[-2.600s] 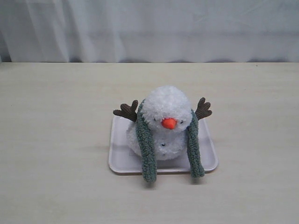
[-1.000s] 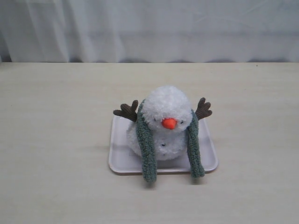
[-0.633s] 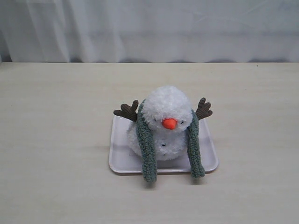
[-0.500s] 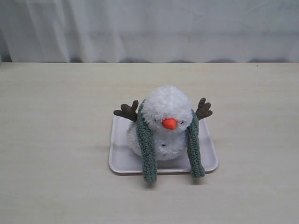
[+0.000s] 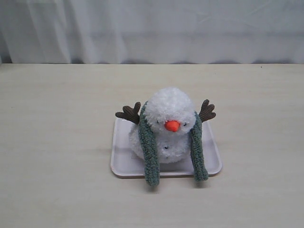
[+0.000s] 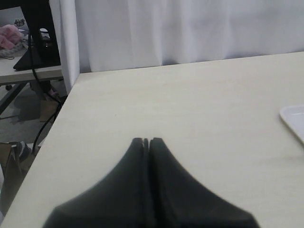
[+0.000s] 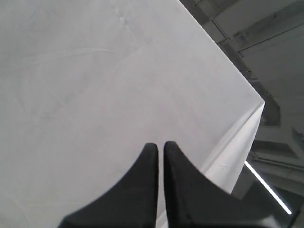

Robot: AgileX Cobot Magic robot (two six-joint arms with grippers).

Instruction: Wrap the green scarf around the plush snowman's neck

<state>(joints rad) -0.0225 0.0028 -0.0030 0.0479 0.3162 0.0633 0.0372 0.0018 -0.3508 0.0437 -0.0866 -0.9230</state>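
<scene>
The plush snowman (image 5: 167, 114) sits on a pale tray (image 5: 122, 164) in the middle of the table, orange nose toward the camera, brown twig arms sticking out at both sides. The green scarf (image 5: 148, 152) is draped behind its head, and its two ends hang down the front on either side, past the tray's front rim. The neck is hidden under fluff and scarf. Neither gripper shows in the exterior view. My left gripper (image 6: 146, 140) is shut and empty above bare tabletop. My right gripper (image 7: 161, 145) is shut and empty, facing a white curtain.
A white curtain (image 5: 152, 28) hangs along the table's far edge. In the left wrist view a corner of the tray (image 6: 295, 118) shows at one side, and the table's edge (image 6: 61, 107) drops off to cables and clutter beyond.
</scene>
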